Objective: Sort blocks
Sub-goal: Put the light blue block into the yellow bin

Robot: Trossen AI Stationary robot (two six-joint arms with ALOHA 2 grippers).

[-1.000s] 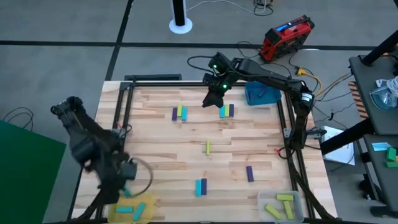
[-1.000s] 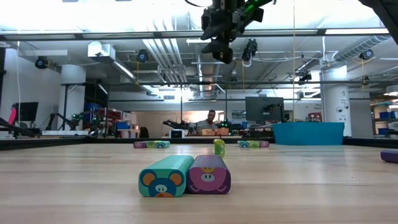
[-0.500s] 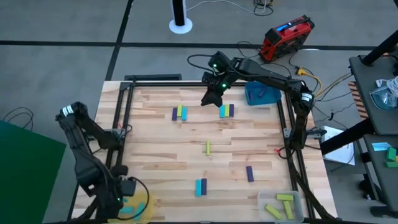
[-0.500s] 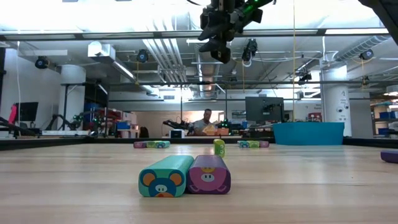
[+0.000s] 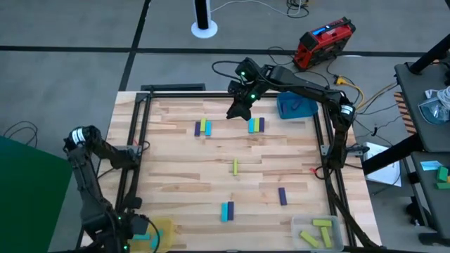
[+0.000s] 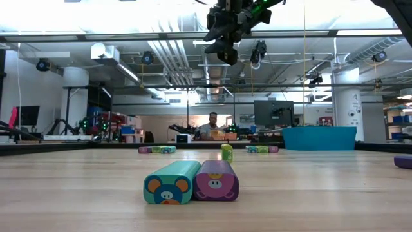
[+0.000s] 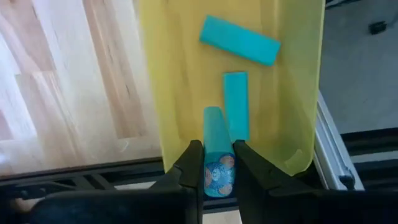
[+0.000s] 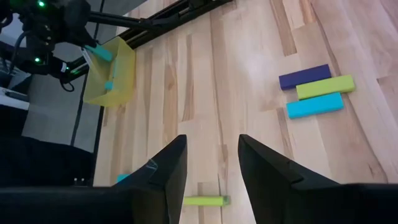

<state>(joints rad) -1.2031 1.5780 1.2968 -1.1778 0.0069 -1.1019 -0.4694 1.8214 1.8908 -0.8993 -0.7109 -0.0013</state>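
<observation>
- The left end effector [image 7: 217,171] is at the near left corner of the table [image 5: 183,169], over the yellow tray [image 7: 180,74], its fingers closed tight on a cyan block [image 7: 217,149] with a cartoon face on its end.
- Two more cyan blocks [image 7: 239,40] lie flat inside that yellow tray, one just beside the held block, the other farther in and lying at an angle.
- The right end effector [image 5: 236,112] hangs above the far side of the table, fingers spread wide with nothing between them.
- In the right wrist view, a purple, a yellow-green and a cyan block [image 8: 314,106] lie side by side, touching, on the wood.
- Near the far edge, a second group [image 5: 256,125] of blocks sits just to the right of the first.
- A single yellow-green block [image 5: 235,166] lies near the middle of the table.
- A cyan and purple pair [image 5: 226,211] lies toward the near edge; in the low view they touch, showing a mouse face and a pig face.
- A lone purple block [image 5: 282,196] lies to the right of that pair.
- A clear tray [image 5: 337,239] at the near right corner holds yellow-green blocks [image 5: 322,223].
- A blue tray [image 5: 295,107] sits at the far right corner.
</observation>
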